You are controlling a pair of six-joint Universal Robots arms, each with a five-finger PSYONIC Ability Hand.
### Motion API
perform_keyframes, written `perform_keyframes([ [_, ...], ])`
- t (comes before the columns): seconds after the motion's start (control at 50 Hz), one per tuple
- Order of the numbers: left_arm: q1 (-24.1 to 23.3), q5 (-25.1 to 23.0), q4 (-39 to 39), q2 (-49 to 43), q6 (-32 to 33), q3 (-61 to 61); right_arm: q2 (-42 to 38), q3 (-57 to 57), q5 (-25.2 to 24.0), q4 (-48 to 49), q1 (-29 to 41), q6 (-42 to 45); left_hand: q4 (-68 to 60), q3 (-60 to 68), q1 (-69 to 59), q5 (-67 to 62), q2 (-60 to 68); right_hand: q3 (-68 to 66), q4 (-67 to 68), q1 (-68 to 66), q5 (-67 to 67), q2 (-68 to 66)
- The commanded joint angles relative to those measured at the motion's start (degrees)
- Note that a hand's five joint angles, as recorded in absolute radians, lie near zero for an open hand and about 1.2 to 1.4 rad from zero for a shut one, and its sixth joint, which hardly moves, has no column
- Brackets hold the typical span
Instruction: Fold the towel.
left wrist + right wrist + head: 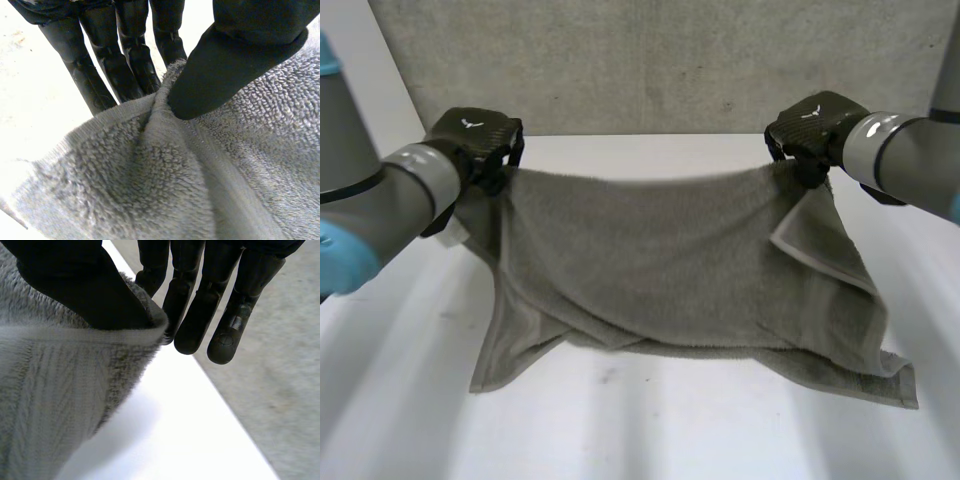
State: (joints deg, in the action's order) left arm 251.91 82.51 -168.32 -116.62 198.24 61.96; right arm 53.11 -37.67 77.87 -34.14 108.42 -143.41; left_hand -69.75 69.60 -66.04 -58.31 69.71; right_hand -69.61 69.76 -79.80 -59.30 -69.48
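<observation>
The right hand (187, 290) holds the towel (50, 405) at its hemmed edge. The thumb (85, 290) presses on one side of the cloth, and the almost straight fingers (230, 330) lie on the other side, so the edge is pinched between them. The towel hangs above the white table (180, 445). Beyond the table's edge is a grey surface (285, 380).

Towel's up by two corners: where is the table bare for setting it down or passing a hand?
Bare table runs along the near side, before the lower edge of the towel, and beside its left edge under the left arm. A thin band shows behind the raised edge, between left hand and right hand. The middle is crowded with cloth.
</observation>
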Motion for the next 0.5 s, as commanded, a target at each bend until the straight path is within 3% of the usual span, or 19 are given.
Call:
perform_keyframes([
  [0.02,-0.54,0.28,-4.27,-10.99,-2.32,-28.06,-6.70,17.54,5.53,14.72,-0.14,1.03,-10.25,10.40,-13.96,-11.69,10.29,-10.39,10.24,-0.20,-10.70,-10.52],
  [0.06,-0.63,0.81,-7.16,-11.09,-4.59,-32.90,-5.65,22.44,5.45,23.90,0.21,0.60,-10.25,10.40,-13.96,-11.69,10.29,-10.39,10.24,-0.20,-10.70,-10.52],
  [0.1,-0.63,1.25,-10.53,-10.91,-7.96,-36.12,-4.25,23.33,5.36,27.25,0.21,-0.28,-10.25,10.40,-13.96,-11.69,10.29,-10.39,10.24,-0.20,-10.70,-10.52],
  [0.14,-0.55,2.74,-15.52,-8.82,-16.18,-38.48,-2.41,23.34,5.27,29.46,0.12,-1.42,-10.25,10.40,-13.96,-11.69,10.29,-10.39,10.24,-0.20,-10.70,-10.52],
  [0.24,-0.20,3.54,-15.64,-5.20,-24.55,-35.00,0.86,21.67,2.99,29.48,0.03,-6.26,-10.25,10.40,-13.96,-11.69,10.29,-10.39,10.24,-0.20,-10.70,-10.52],
  [0.38,1.21,3.27,-12.30,-2.39,-25.18,-18.85,2.18,7.20,-5.62,17.99,-0.58,-3.82,-10.25,10.40,-13.96,-11.69,10.29,-10.39,10.24,-0.20,-10.70,-10.52],
  [0.5,3.06,2.83,-13.43,-1.24,-25.10,1.28,1.74,-5.40,-6.68,15.42,-0.67,3.84,-10.25,10.40,-13.96,-11.69,10.29,-10.39,10.24,-0.20,-10.70,-10.52],
])
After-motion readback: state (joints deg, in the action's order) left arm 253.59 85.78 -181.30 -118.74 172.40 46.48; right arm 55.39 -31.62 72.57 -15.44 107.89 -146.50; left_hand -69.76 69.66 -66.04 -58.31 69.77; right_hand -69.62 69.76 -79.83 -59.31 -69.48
